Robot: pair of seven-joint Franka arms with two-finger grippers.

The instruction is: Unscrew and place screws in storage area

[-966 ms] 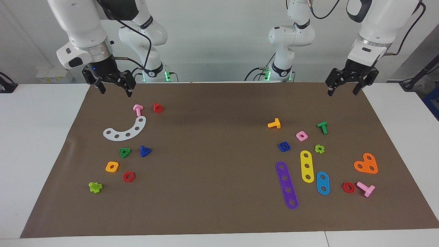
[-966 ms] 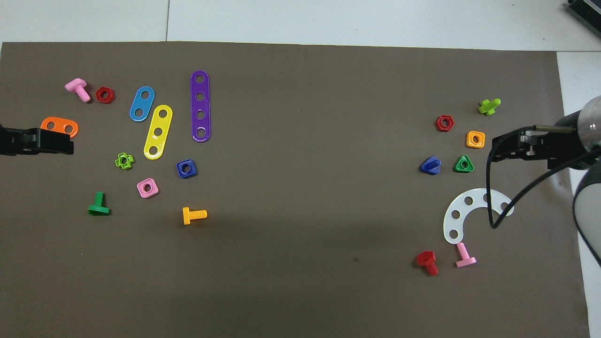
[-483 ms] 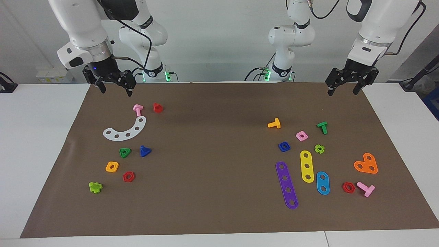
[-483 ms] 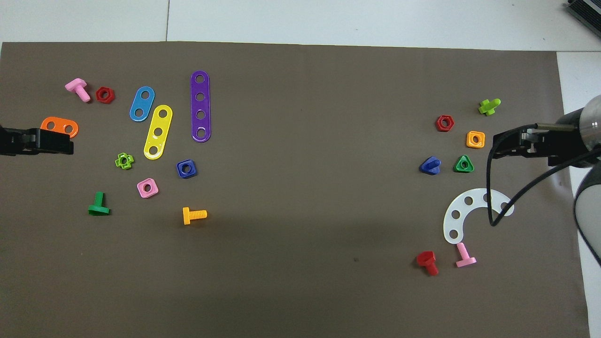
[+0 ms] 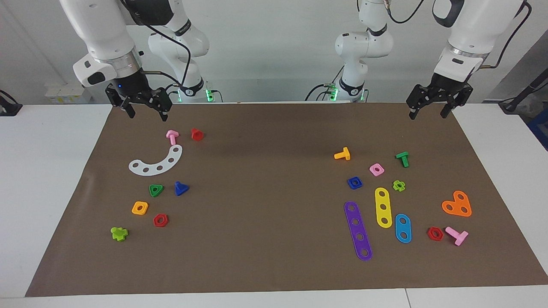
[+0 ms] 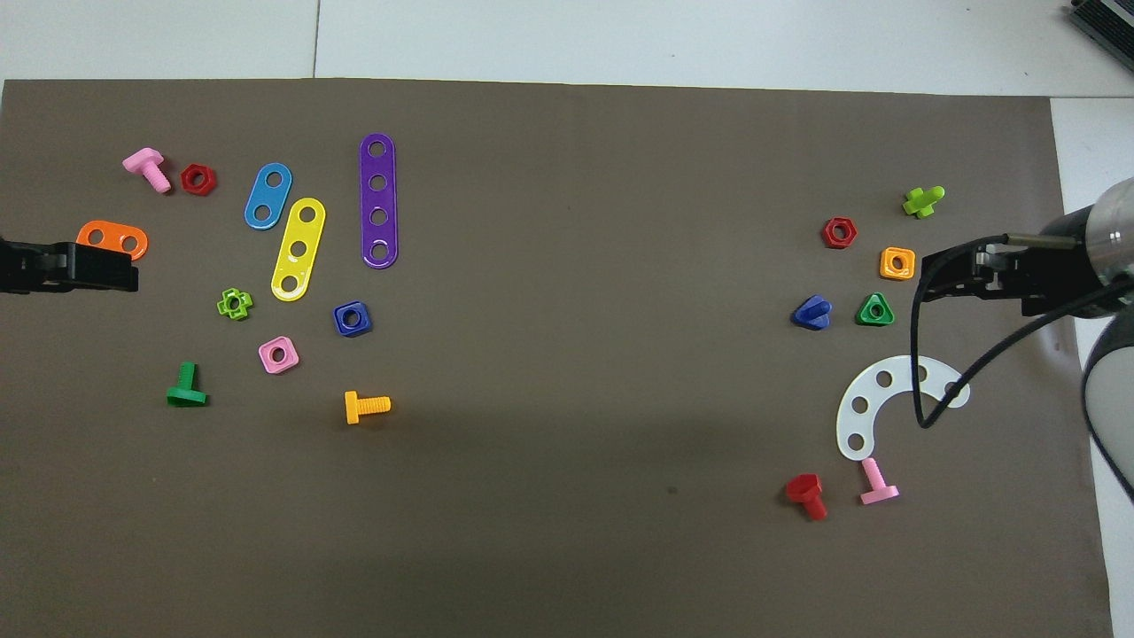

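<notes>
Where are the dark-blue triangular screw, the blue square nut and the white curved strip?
dark-blue triangular screw point(image 5: 181, 188), facing view, on its triangular head.
blue square nut point(image 5: 354, 183), facing view, on its rim beside the hole.
white curved strip point(image 6: 849, 409), overhead view, on the plastic between two holes.

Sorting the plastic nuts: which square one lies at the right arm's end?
The orange square plastic nut, beside the red hexagonal nut; the blue and pink squares lie at the left arm's end.

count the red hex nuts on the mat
2. One red hex nut lies beside the orange square nut toward the right arm's end; the other beside a pink screw toward the left arm's end.
</notes>
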